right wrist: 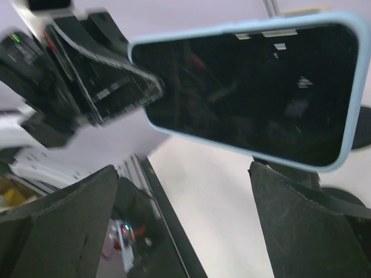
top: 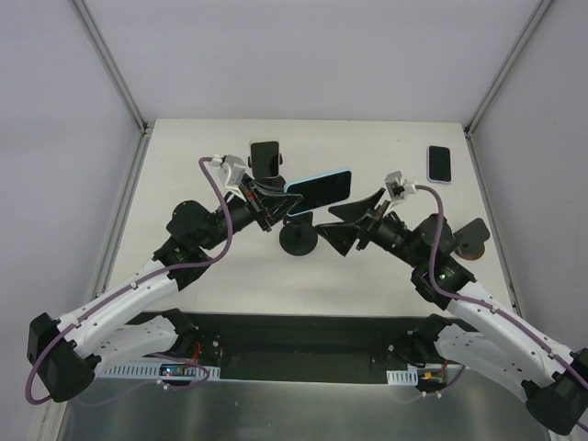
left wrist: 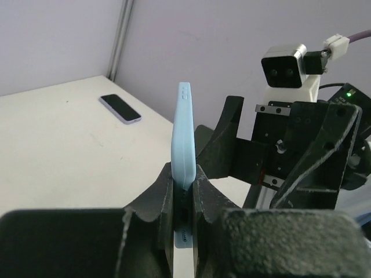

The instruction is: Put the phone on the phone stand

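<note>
The phone point(top: 318, 191), dark-screened in a light-blue case, hangs in the air above the table's middle. My left gripper point(top: 276, 208) is shut on its left end. In the left wrist view the phone point(left wrist: 184, 139) stands edge-on, pinched between the left gripper point(left wrist: 184, 176). The phone stand point(top: 299, 241), black with a round base, sits just below and in front of the phone. My right gripper point(top: 354, 222) stands wide open just right of the stand, holding nothing. The right wrist view has the phone's screen point(right wrist: 249, 87) above the spread right gripper point(right wrist: 182, 174), apart from both fingers.
A second phone point(top: 265, 157) is at the back, behind the left gripper. A lilac-cased phone point(top: 439, 163) lies flat at the back right, also seen as the phone on the table point(left wrist: 120, 108). A dark object point(top: 473, 239) sits by the right arm.
</note>
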Motion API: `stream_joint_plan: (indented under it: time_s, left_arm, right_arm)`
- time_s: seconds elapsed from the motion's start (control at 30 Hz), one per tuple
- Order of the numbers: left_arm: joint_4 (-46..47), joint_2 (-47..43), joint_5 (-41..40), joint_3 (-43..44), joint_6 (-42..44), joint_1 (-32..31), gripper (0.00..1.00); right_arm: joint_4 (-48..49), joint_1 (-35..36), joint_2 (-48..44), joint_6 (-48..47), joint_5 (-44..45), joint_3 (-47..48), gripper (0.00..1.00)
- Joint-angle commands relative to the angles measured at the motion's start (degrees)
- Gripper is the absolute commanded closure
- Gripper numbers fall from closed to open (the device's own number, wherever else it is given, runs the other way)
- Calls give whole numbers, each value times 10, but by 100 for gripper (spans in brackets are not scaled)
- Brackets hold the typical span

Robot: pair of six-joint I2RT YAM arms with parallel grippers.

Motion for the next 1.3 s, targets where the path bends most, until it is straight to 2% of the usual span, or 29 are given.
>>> stream_joint_plan:
  time_s: [0.0,0.1,0.27,0.43,0.73,0.83,0.93,0.97,1.0,1.03,1.07,1.1,1.13,1.17,1.2,1.27]
  left_arm:
    - [223,-15,-1,-11,-67,-2,100]
    - [269,-8,13,-21,-95,-2,100]
    - [314,-5,15,-35,-128,-1,100]
    - [359,13,17,-43,-186,3,100]
    - [422,64,47,-45,-239,5,100]
    - [431,74,48,-57,-246,5,100]
    - [423,72,50,-66,-240,5,100]
    - [415,70,58,-63,-235,5,100]
    - [396,68,65,-59,-215,6,100]
    - [367,56,88,-40,-199,6,87]
    - [264,48,101,-25,-176,6,73]
    - [196,39,112,-6,-110,8,58]
    - [124,22,117,39,-74,8,29]
    - [-25,16,106,62,-42,8,21]
    - [-77,10,105,83,22,8,17]
    - [-203,2,132,127,86,12,13]
  right_arm:
    - [198,-15,4,130,44,-14,7]
    - [241,-31,4,148,65,-28,14]
    - [299,-61,15,194,46,-41,22]
    - [422,-79,43,229,6,-55,27]
    - [455,-95,84,238,-56,-10,46]
    - [456,-108,88,242,-68,-3,56]
    - [455,-124,92,247,-91,12,74]
    - [455,-127,93,247,-108,20,91]
    - [449,-133,94,248,-118,25,99]
    - [444,-148,93,250,-126,27,99]
    - [442,-158,91,250,-144,29,100]
    - [434,-170,88,252,-157,32,99]
    - [426,-196,87,252,-198,36,99]
    - [412,-210,87,248,-227,46,100]
    - [366,-230,91,241,-259,70,99]
    - [298,-239,97,189,-363,101,99]
